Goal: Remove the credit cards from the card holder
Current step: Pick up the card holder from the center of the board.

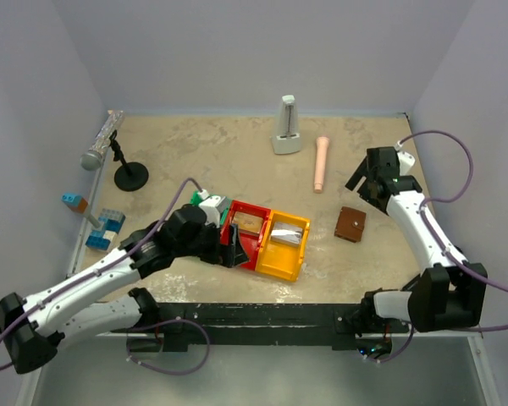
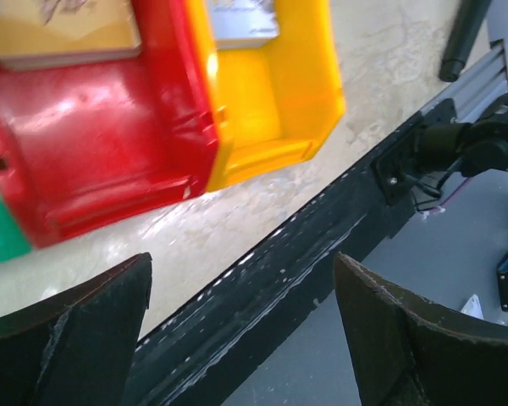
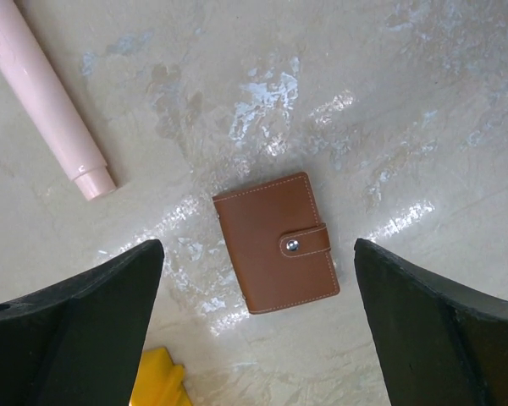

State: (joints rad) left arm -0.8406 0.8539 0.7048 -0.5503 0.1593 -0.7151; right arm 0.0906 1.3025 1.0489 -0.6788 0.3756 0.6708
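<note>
1. Writing is seen only as dark, script-like marks on the tan card [image 2: 59, 30] lying in the red bin [image 2: 93, 135]. The marks are blurred and cut off by the upper edge of the left wrist view, so nothing can be read.
2. A pale card [image 2: 241, 21] in the yellow bin [image 2: 271, 93] is cropped in the same way, and its print cannot be made out.
3. The card holder [image 3: 276, 244] is found flat on the table [image 1: 237, 161], to the right of the yellow bin and apart from it. It is folded shut, with its brown tab fastened across the edge by a metal stud. Its inner panels and anything inside are hidden.
4. The right gripper [image 3: 258, 254] is held above the card holder, with its fingers spread wide to either side. Nothing is gripped or touched.
5. The left gripper [image 2: 241, 271] is positioned at the near side of the red bin. Its jaws are spread wide and nothing lies between them. In the top view its fingers are hard to tell from the dark shapes beside the bin.
6. Only a sliver of the green bin [image 2: 0, 228] is seen at the frame edge.
7. The pink tube [image 3: 51, 106], which lies near the card holder without touching it, is cut off at the top of the right wrist view.
</note>
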